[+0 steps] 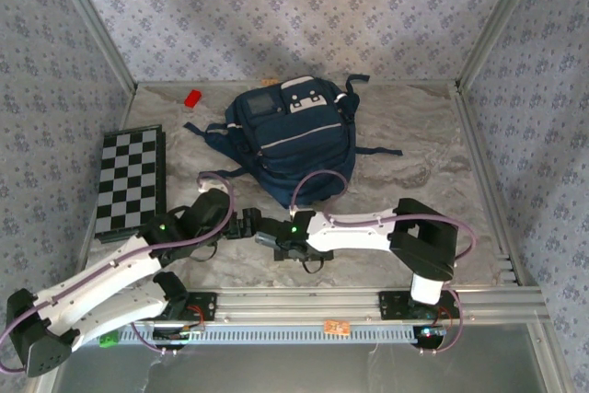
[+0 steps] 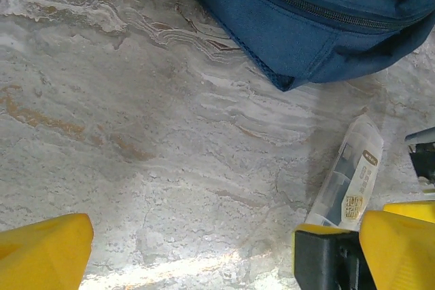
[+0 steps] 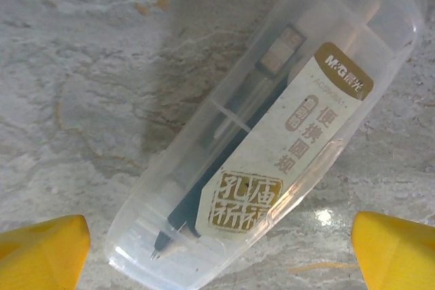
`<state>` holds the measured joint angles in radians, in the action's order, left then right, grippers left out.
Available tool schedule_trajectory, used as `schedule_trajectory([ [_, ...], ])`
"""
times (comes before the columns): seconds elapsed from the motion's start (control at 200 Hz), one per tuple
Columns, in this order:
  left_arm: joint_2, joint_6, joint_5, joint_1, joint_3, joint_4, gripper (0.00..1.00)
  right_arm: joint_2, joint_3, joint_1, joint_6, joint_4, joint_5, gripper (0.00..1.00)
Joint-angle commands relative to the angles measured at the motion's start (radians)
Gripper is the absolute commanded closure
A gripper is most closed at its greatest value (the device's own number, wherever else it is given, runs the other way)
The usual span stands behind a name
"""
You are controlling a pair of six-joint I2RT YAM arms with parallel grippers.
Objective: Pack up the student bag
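Closest to your right wrist lens, the yellow fingertips (image 3: 41,249) of your right claw (image 3: 217,259) sit in the two bottom corners of the frame. They are spread wide and grip nothing. Between them, touching neither, a clear plastic case (image 3: 272,120) lies flat on the marbled counter (image 3: 81,66), slanting from lower left to upper right. Inside it you can see a dark pencil-like tool and a white-and-gold label with printed characters.

Your left claw (image 2: 217,256) stands just as wide and empty, its yellow fingers low in the left wrist frame over bare counter. The same case lies at lower right there, just above the right-hand finger. The student bag (image 2: 326,25) takes the upper right, a navy corner with a zip resting on the counter, near the case but apart from it.

From above, your two claws come together at lower centre, just below the bag's near edge. The bag lies flat mid-frame, white patches toward the top. A checkerboard (image 1: 131,179) lies at the left, and a small red block (image 1: 192,98) sits above it.
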<state>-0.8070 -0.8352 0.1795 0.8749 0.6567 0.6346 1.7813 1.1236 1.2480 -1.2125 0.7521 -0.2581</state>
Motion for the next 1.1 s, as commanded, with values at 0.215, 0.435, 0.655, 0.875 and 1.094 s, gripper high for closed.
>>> schedule_trajectory([
  [0.215,0.016,-0.001,-0.029,-0.009,-0.012,0.0,0.0,-0.088,-0.097,-0.027,-0.059,0.086,-0.043,0.0],
  [0.435,-0.023,-0.022,-0.06,-0.009,-0.009,-0.041,0.0,-0.242,-0.23,-0.079,0.002,0.11,-0.017,0.03],
  [0.655,-0.02,-0.045,-0.018,-0.009,-0.009,-0.036,0.0,-0.285,-0.263,-0.111,0.162,-0.031,0.063,0.12],
  [0.875,-0.012,-0.056,-0.001,-0.011,-0.01,-0.027,0.0,-0.269,-0.27,-0.191,0.218,-0.109,0.085,0.17],
  [1.094,-0.027,-0.054,-0.001,-0.011,-0.009,-0.029,0.0,-0.227,-0.269,-0.182,0.218,-0.128,0.089,0.22],
])
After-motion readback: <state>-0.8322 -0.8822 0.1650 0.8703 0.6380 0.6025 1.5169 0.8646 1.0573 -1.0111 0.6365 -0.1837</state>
